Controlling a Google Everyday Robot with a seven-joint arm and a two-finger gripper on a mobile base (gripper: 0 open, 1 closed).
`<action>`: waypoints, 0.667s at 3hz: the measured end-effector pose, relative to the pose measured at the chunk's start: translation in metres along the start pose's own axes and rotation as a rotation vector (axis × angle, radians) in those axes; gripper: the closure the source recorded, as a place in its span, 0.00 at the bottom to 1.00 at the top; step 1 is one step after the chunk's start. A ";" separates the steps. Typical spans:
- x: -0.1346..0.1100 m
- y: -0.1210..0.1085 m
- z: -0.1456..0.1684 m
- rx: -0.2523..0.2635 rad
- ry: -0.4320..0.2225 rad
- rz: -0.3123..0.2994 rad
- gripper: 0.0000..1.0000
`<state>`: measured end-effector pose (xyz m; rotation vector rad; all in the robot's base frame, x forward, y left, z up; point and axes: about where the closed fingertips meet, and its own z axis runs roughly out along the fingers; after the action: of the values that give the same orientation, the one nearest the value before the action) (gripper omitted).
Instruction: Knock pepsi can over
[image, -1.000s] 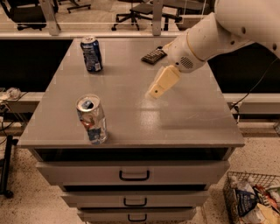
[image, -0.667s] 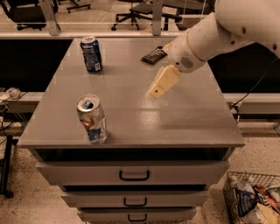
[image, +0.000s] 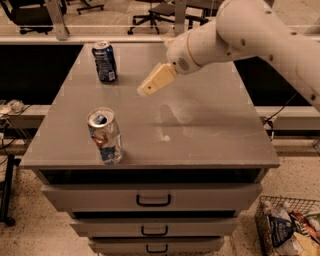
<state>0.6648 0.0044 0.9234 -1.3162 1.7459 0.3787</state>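
Observation:
The pepsi can (image: 105, 61) is dark blue with a silver top rim. It stands upright near the far left corner of the grey table (image: 210, 135). My gripper (image: 146, 90) has cream fingers wide open, with nothing in them. It hovers above the table to the right of the pepsi can, about a can's width away and not touching it. The white arm (image: 250, 35) comes in from the upper right.
A taller silver can (image: 105, 136) with red and blue marks stands upright near the table's front left edge. Drawers (image: 152, 200) sit below the tabletop. A wire basket (image: 287, 227) with packets stands on the floor at the lower right. Office chairs (image: 165, 12) stand behind the table.
My gripper has moved left across the table toward the pepsi can. Both cans have stayed upright in place. The dark object at the table's back is now hidden behind the arm.

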 end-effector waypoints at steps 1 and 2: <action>-0.029 -0.024 0.043 0.034 -0.119 0.025 0.00; -0.036 -0.046 0.080 0.066 -0.186 0.074 0.00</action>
<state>0.7437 0.0636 0.9195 -1.1348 1.6400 0.4666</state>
